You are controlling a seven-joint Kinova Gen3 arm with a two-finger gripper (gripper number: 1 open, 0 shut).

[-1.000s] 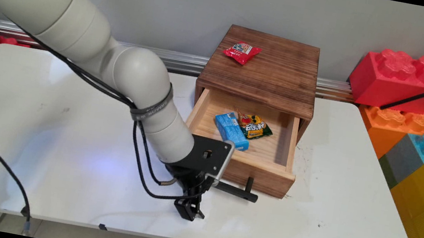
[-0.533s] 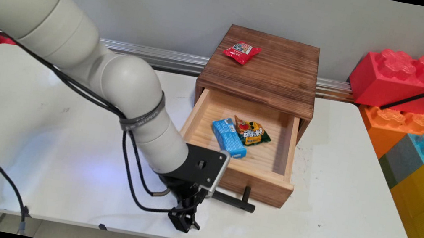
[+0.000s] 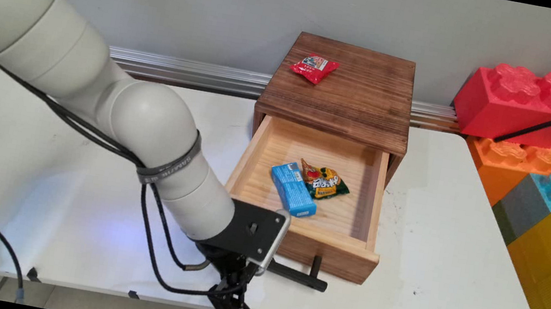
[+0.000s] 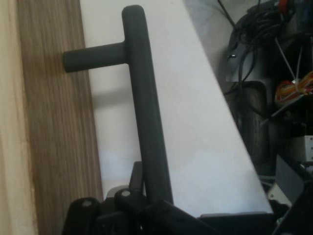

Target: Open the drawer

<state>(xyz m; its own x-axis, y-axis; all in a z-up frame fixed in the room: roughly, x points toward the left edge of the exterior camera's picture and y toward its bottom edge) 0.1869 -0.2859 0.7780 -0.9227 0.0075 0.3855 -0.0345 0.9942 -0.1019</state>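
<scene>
Main view: gripper (image 3: 230, 302) low at near table (image 3: 33, 149) edge, clamped on black handle (image 3: 297, 276) of wooden drawer (image 3: 343, 248); drawer drawn further out toward near side than half a second ago, more of its floor exposed, blue packet (image 3: 294, 189) and green-yellow snack bag (image 3: 325, 180) lying together inside. Hand view: jaws narrow, closed around handle bar (image 4: 146, 127), drawer front (image 4: 54, 122) alongside. Red packet (image 3: 314, 67) unmoved atop cabinet (image 3: 351, 92); white table scuffed at right, large toy bricks (image 3: 524, 100) stacked far right, plain wall behind.
</scene>
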